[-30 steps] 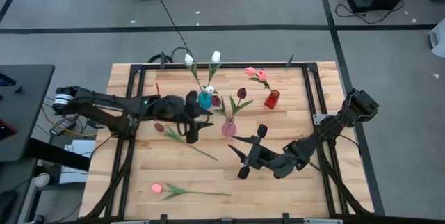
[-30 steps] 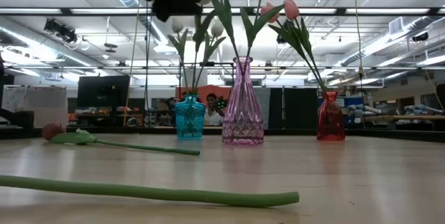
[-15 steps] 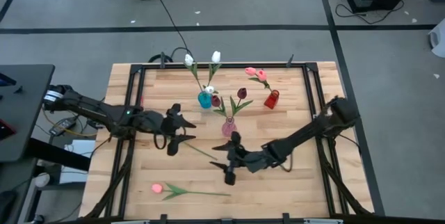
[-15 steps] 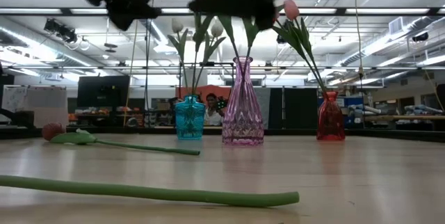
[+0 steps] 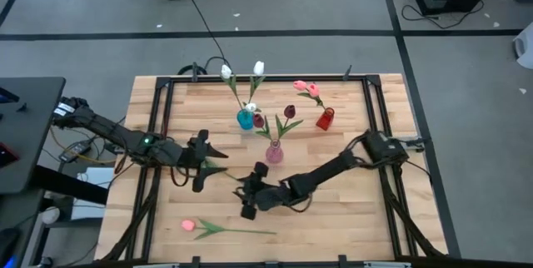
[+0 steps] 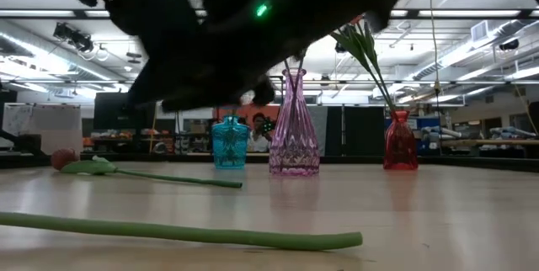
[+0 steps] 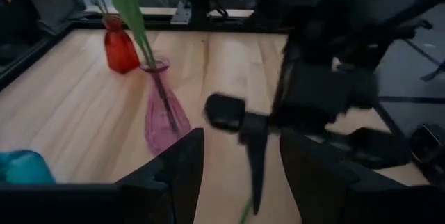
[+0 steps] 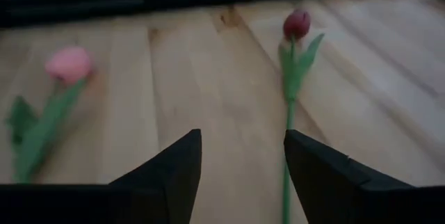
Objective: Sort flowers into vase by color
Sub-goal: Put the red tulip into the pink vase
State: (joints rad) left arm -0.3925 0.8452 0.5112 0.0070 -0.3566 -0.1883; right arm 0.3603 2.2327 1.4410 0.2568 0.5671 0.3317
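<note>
A maroon tulip (image 8: 297, 24) lies flat on the table, its stem (image 5: 226, 175) running between my two grippers. A pink tulip (image 5: 188, 225) lies flat near the table's near edge. My left gripper (image 5: 204, 165) is open over the maroon tulip's leafy part. My right gripper (image 5: 247, 191) is open just right of the stem's free end, and its wrist view looks along the stem (image 8: 287, 147). The blue vase (image 5: 245, 119) holds white tulips, the purple vase (image 5: 274, 153) maroon ones, and the red vase (image 5: 325, 119) pink ones.
The three vases stand in a row across the table's middle: blue (image 6: 229, 141), purple (image 6: 293, 136) and red (image 6: 400, 140). A black frame rail (image 5: 162, 110) runs along the table's edges. Bare wood lies to the right of the pink tulip's stem (image 6: 168, 231).
My left gripper has drawn back from beside the blue vase toward the table's left and near side, ending over the lying maroon tulip. My right gripper has swept left across the table toward that tulip's stem end. Both have stayed open, and the flowers have not moved.
</note>
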